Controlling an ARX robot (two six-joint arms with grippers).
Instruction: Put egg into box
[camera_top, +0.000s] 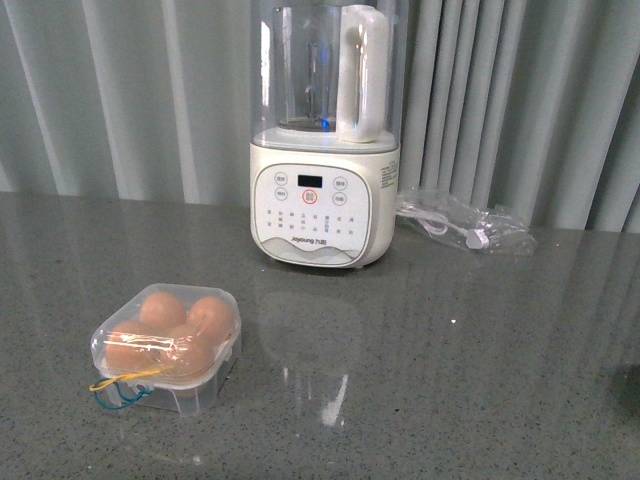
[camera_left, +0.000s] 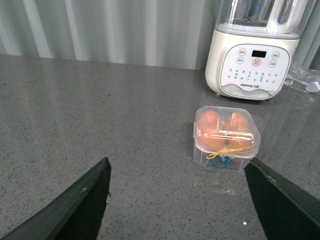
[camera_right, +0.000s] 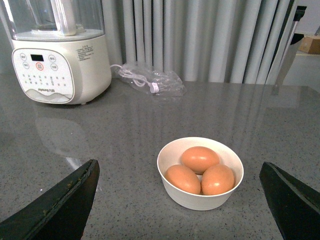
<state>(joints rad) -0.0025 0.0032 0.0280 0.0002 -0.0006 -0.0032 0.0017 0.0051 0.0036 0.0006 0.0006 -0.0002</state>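
The box (camera_top: 168, 345) is a small clear plastic case on the grey counter, front left, with its lid down. Several orange-brown eggs (camera_top: 210, 315) sit inside, and yellow and blue bands hang at its front. In the left wrist view the box (camera_left: 227, 137) lies ahead of my left gripper (camera_left: 177, 161), which is open, holds nothing and is well short of it. In the right wrist view three more eggs (camera_right: 200, 159) lie in a white bowl (camera_right: 200, 202). My right gripper (camera_right: 179, 164) is open and empty, its fingers spread wide either side of the bowl.
A tall white blender (camera_top: 323, 190) with a clear jug stands at the back centre before grey curtains. A crumpled clear bag holding a white cable (camera_top: 465, 225) lies to its right. A fingertip of my right gripper just shows at the right edge of the front view.
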